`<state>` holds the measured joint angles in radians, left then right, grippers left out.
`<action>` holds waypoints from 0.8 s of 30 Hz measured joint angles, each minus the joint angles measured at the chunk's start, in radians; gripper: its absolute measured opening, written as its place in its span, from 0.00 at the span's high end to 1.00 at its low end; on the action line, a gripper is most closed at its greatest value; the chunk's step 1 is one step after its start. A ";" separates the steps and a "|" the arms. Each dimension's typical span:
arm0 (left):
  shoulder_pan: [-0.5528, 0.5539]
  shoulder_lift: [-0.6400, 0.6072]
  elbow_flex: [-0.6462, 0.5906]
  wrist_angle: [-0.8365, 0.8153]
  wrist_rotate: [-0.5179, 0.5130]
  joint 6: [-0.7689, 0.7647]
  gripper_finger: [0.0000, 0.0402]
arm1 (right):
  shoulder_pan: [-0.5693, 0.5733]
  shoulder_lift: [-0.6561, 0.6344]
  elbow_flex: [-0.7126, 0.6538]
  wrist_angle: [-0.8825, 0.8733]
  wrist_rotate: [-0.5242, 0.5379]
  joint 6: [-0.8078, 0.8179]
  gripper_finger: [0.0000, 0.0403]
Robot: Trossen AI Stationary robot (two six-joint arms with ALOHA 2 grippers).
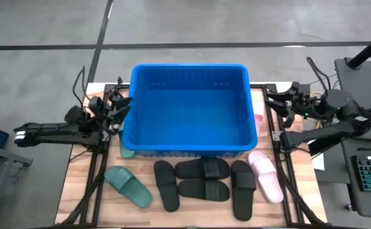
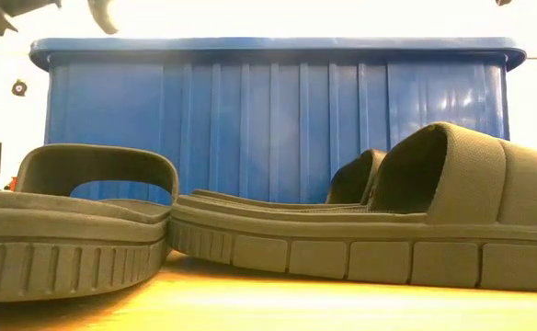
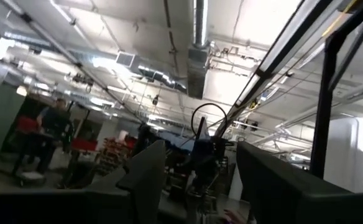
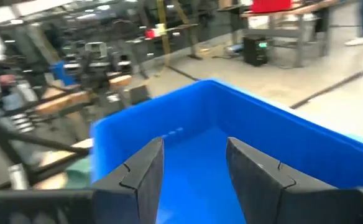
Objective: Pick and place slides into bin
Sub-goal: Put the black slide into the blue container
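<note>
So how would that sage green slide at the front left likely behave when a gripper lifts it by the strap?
The green slide looks like one-piece moulded rubber with a thick sole, so probably light and fairly stiff. Gripped by its wide strap, it would likely hang tilted. It lies flat on the wooden table, so a push should slide it, not roll it.

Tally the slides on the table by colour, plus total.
Black slides: 4, in front of the bin
Sage green: 1 in full, another partly hidden at the bin's corner
Pale pink: 1 in full, another sliver
Total: 8
</note>
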<state>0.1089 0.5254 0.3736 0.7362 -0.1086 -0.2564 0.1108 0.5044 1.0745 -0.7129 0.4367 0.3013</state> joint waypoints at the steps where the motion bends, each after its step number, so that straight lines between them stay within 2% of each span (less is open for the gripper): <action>1: 0.000 0.003 0.019 -0.012 0.006 0.007 0.54 | 0.000 0.011 0.015 0.001 -0.031 -0.002 0.60; 7: 0.000 0.008 0.082 -0.137 0.023 0.009 0.54 | 0.000 0.098 0.089 0.000 -0.238 0.016 0.60; 16: 0.000 0.009 0.079 -0.144 0.024 0.002 0.54 | 0.003 0.252 0.167 0.007 -0.521 0.136 0.60; 24: 0.000 0.007 0.079 -0.144 0.024 0.002 0.54 | 0.112 0.368 0.278 0.006 -0.575 0.206 0.60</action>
<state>0.1091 0.5320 0.4522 0.5926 -0.0851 -0.2543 0.2226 0.8726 1.3521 -0.7069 -0.1379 0.5076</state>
